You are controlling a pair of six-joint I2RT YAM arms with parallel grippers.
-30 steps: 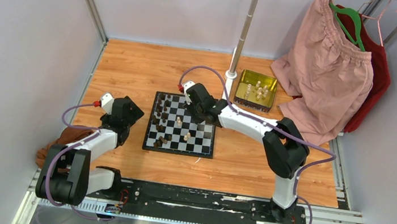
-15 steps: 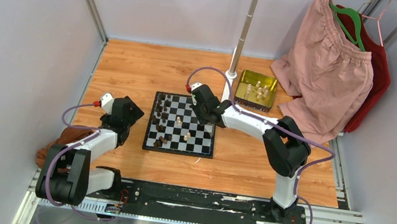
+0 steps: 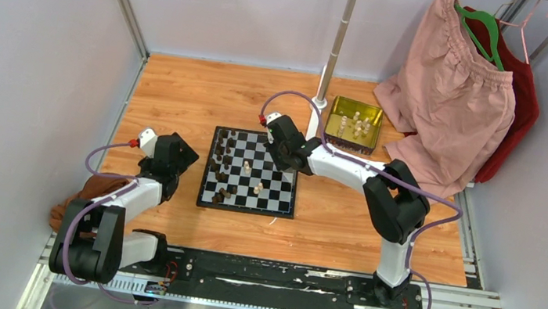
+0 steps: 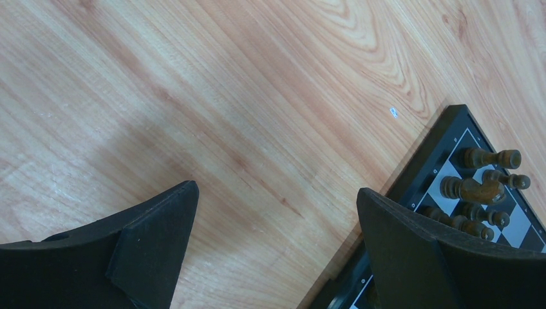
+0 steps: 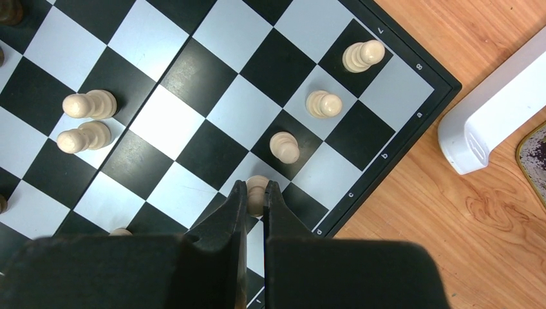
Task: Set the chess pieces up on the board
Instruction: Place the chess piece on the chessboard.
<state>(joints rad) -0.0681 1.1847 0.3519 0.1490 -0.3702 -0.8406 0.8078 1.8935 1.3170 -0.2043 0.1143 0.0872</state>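
The black and white chessboard [image 3: 272, 195] lies mid-table, with dark brown pieces [image 3: 221, 150] along its left side and cream pieces [image 3: 258, 188] in the middle. My right gripper [image 3: 284, 158] is over the board's right edge, shut on a cream pawn [image 5: 257, 191] near the d file border. Three more cream pawns [image 5: 284, 147] stand in a diagonal row beyond it; two cream pieces [image 5: 90, 104] stand at the left. My left gripper [image 4: 277, 206] is open and empty over bare wood, just left of the board's corner [image 4: 451, 122], where dark pieces [image 4: 480, 188] stand.
A gold tin [image 3: 353, 124] with several cream pieces sits behind the board on the right, next to a white pole base [image 5: 492, 122]. Pink and red clothes [image 3: 459, 98] hang at the back right. A brown cloth [image 3: 89, 187] lies by the left arm.
My right gripper has moved slightly to the right. The left arm has not moved.
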